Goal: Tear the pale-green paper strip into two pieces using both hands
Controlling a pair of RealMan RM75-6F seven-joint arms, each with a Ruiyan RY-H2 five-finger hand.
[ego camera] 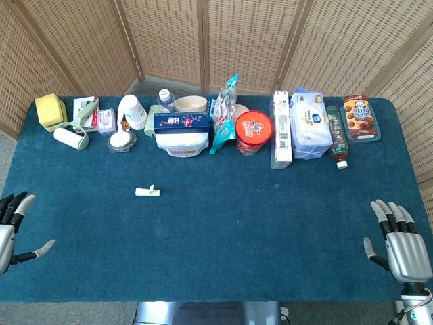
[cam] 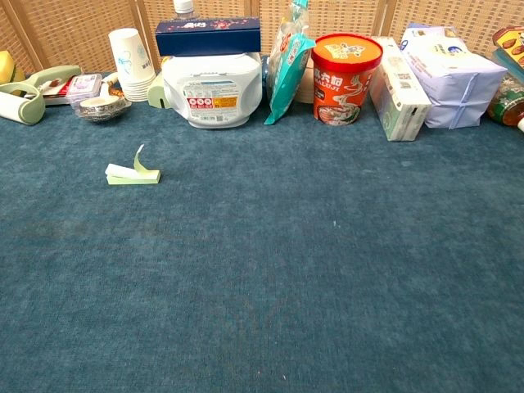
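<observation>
- Blue felt-like cloth covers the whole table (ego camera: 223,230), soft and slightly fuzzy, and the nearest part of it fills the chest view.
- Woven wicker screen panels (ego camera: 243,40) stand behind the table.
- At the far edge, a row of packed goods: a white plastic tub (cam: 211,90) with a dark blue box on it, a red instant-noodle cup (cam: 345,67), a soft white tissue pack (cam: 454,78).
- Right hand (ego camera: 399,244), grey metal with pale fingertips, is spread and holds nothing; its wrist is cut off by the frame.
- Left hand (ego camera: 13,230) is half cut off at the edge, fingers apart, also empty.
- Pale-green paper strip (cam: 133,170) lies left of centre, one end curling up, well apart from both hands.
</observation>
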